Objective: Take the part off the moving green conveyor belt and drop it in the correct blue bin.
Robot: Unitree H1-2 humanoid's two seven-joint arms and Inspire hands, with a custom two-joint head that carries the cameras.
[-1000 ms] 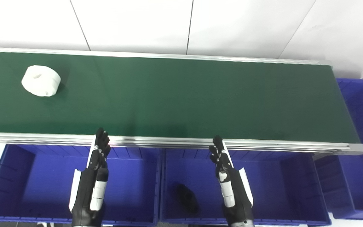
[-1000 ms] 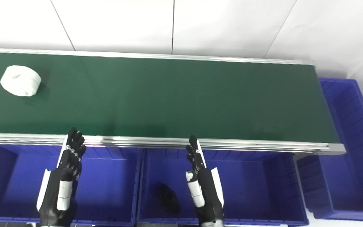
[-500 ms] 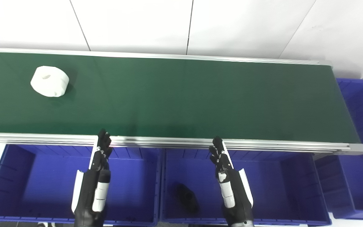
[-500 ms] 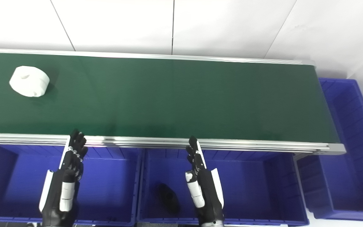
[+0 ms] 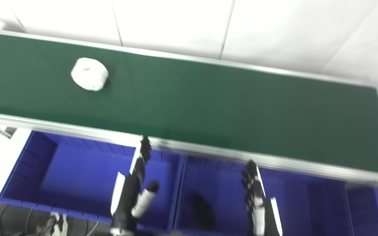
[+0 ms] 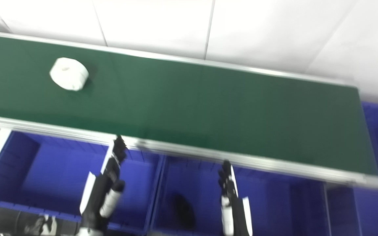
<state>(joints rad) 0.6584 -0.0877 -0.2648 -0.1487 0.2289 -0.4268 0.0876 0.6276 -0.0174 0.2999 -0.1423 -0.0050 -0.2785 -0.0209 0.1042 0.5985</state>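
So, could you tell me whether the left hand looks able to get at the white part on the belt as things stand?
Probably yes. The left hand is open and holds nothing, its fingertips at the belt's near rail, and bare green belt lies between it and the white part, which sits up-left toward the far edge.

We see a white ring-shaped part (image 5: 89,73) with a small hole in its top lying flat on the green conveyor belt (image 5: 208,98), toward its left end. Below the belt's near edge stand blue bins (image 5: 77,170); a dark piece (image 5: 203,209) lies in the middle one.
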